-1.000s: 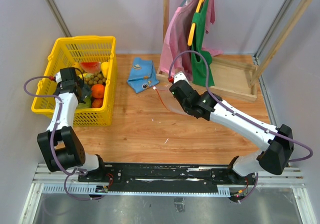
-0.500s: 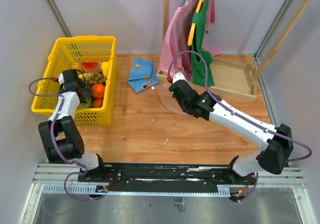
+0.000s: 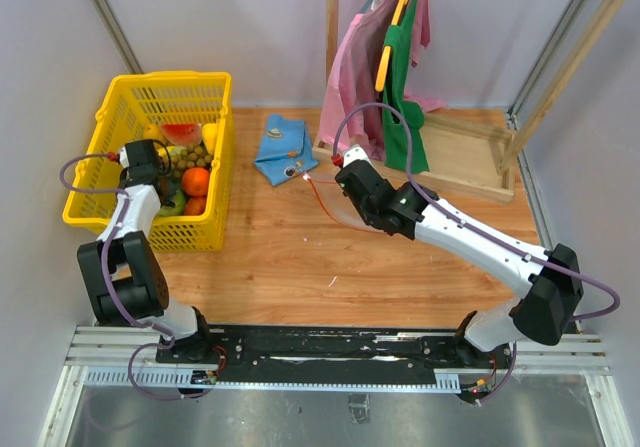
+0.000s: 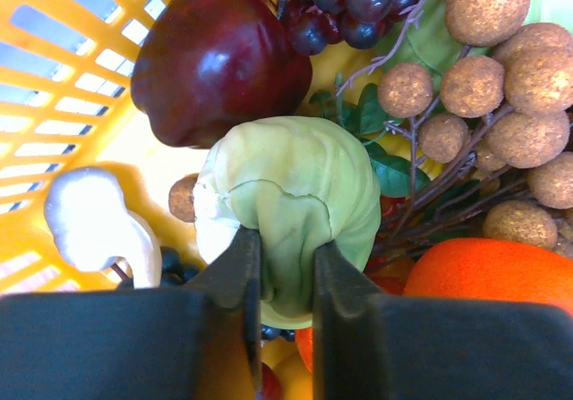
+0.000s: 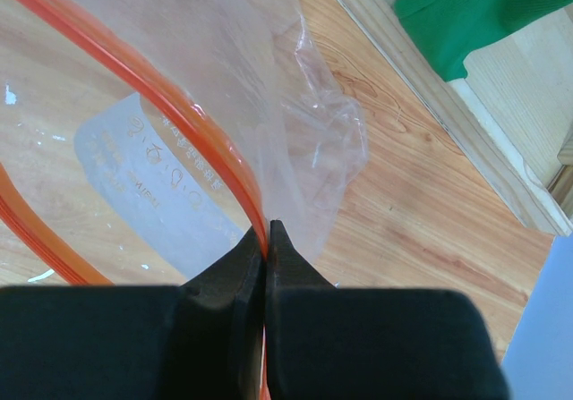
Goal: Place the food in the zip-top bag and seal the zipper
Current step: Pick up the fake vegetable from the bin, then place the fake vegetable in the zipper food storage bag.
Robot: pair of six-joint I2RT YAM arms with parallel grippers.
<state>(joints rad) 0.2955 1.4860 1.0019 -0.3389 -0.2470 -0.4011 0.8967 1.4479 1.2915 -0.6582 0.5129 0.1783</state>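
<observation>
Left jaws clamped on green piece (image 4: 286,212), low inside basket (image 3: 212,229), pinching a soft fold at its near end, not its bulk. Grip looks thin: lift slow, straight up, clear of apple (image 4: 219,60) and grapes (image 4: 336,2) crowding it. Right jaws together on zipper (image 5: 192,118), holding bag (image 5: 269,78) over tabletop (image 3: 280,257), well right of basket, mouth bowed open. Hold mouth steady and wide; carry green piece over, release inside.

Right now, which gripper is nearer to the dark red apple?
Left. The left gripper, inside the yellow plastic basket, grips a pale green cabbage beside the apple; the right gripper holds the clear plastic bag outside the basket.
</observation>
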